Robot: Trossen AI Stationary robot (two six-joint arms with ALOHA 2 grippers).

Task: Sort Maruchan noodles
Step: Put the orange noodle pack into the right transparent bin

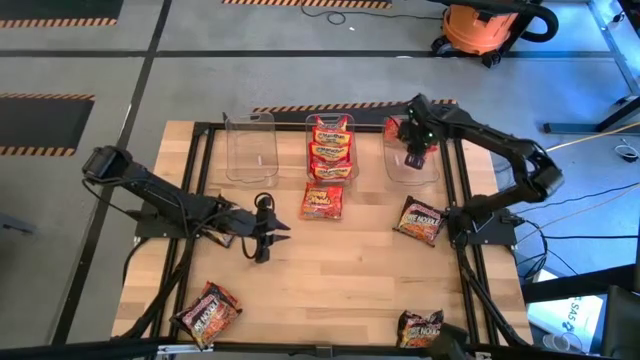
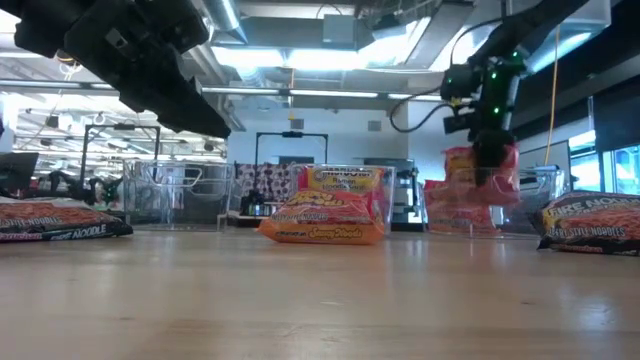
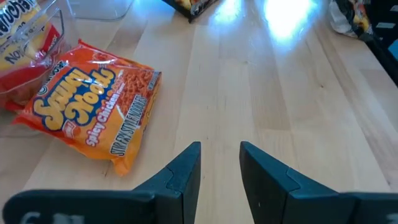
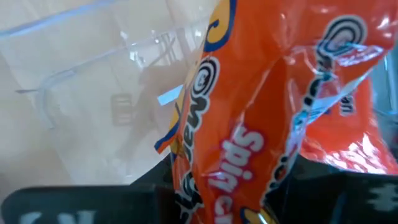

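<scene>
Right wrist view: a red packet fills the frame, pinched in the right gripper, which hangs it over the right bin at the bench's far edge. The right arm reaches in from the right edge, elbow bent, wrist pointing down. The middle bin holds a row of red-and-yellow packets; the left bin stands beside it. Just in front of the middle bin lies an orange packet reading "Spicy Chicken". Dark packets lie near the right edge, the near right corner and the near left corner; one reads "Fire Noodle". The left gripper hovers low mid-bench, arm stretched from the left edge, fingers slightly parted, holding nothing. The bench is pale wood planks; beyond it, a grey floor, hazard tape, an orange vacuum.
</scene>
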